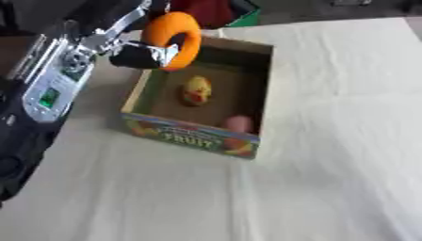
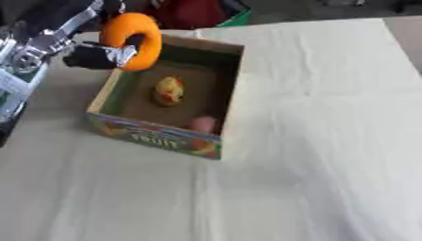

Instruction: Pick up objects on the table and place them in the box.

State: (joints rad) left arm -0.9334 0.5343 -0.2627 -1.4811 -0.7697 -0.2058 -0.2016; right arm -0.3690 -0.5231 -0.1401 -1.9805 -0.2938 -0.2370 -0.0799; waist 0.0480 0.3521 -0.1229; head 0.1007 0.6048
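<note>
An orange ring (image 1: 174, 37) hangs over the far left corner of the open cardboard box (image 1: 191, 136), with my left hand (image 1: 140, 55) shut on it, fingers through and around the ring. Inside the box lie a yellow fruit with red patches (image 1: 196, 90) near the middle and a small pink object (image 1: 237, 123) against the front wall. The box's front wall carries a printed fruit label. My right hand shows in neither view.
My left arm (image 1: 58, 80) with its silver and white forearm comes in from the upper left over the table's left edge. A cream cloth (image 1: 329, 141) covers the table. Red and green things (image 2: 198, 14) lie beyond the far edge.
</note>
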